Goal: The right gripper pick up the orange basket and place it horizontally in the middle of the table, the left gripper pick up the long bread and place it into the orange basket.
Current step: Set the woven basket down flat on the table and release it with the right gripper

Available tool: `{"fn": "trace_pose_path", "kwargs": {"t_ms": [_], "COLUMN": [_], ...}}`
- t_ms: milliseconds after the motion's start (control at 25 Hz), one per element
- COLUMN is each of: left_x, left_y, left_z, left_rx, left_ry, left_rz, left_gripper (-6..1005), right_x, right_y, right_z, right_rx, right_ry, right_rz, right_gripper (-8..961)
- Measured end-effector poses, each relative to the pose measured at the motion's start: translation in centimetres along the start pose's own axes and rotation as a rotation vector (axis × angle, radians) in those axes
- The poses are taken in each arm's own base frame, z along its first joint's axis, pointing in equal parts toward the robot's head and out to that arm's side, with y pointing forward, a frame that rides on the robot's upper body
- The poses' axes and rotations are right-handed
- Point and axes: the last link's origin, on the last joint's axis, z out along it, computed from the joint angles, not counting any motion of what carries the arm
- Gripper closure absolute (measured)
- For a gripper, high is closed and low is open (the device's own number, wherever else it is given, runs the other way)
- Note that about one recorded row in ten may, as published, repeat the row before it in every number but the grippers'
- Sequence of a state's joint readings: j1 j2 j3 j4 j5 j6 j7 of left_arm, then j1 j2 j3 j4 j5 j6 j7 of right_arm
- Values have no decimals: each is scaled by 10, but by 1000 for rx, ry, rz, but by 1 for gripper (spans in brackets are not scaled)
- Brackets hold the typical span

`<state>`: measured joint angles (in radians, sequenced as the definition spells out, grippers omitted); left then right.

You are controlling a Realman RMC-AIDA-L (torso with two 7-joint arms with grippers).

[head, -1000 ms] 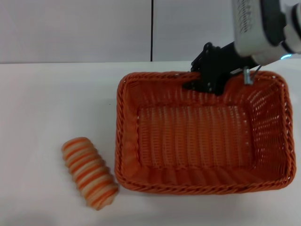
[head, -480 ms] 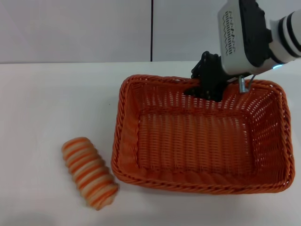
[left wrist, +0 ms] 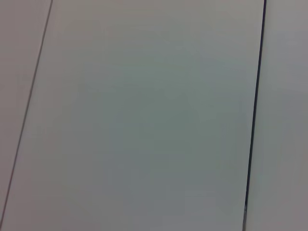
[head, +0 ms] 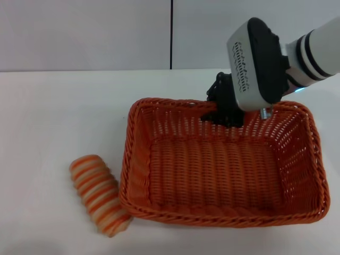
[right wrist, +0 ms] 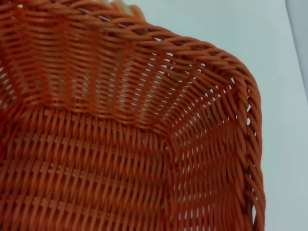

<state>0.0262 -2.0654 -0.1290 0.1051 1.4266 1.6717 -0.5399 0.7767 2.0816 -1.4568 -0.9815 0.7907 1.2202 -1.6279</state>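
Fingers of the black right gripper [head: 220, 109] on its white arm clamped over the far braided rim of the large rectangular orange woven wicker basket [head: 159, 154], near that rim's middle. Leftmost on the wide plain white table [head: 58, 117]: the small oblong ridged long bread [head: 101, 194], orange and cream stripes across it, lying slantwise with its near end touching the basket's front left corner. Basket with sloping open-weave sides, lying lengthwise across the table, nothing in it; left gripper out of view.
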Motion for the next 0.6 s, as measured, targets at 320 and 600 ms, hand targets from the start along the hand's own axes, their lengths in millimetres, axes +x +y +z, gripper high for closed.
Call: {"fn": "trace_pose_path", "kwargs": {"t_ms": [320,600], "left_x": [0,0], "left_y": [-1,0], "left_z": [2,4], "left_rx": [6,3], "left_ry": [0,2], "left_rz": [0,-1], "left_gripper": [173,174], "right_x": [-10,-18], "right_y": [4,1], "right_z": [7,1], "right_rx": [69,88], "right_ry": [34,24], "right_rz": [-121,-81], "right_gripper": [709,687]}}
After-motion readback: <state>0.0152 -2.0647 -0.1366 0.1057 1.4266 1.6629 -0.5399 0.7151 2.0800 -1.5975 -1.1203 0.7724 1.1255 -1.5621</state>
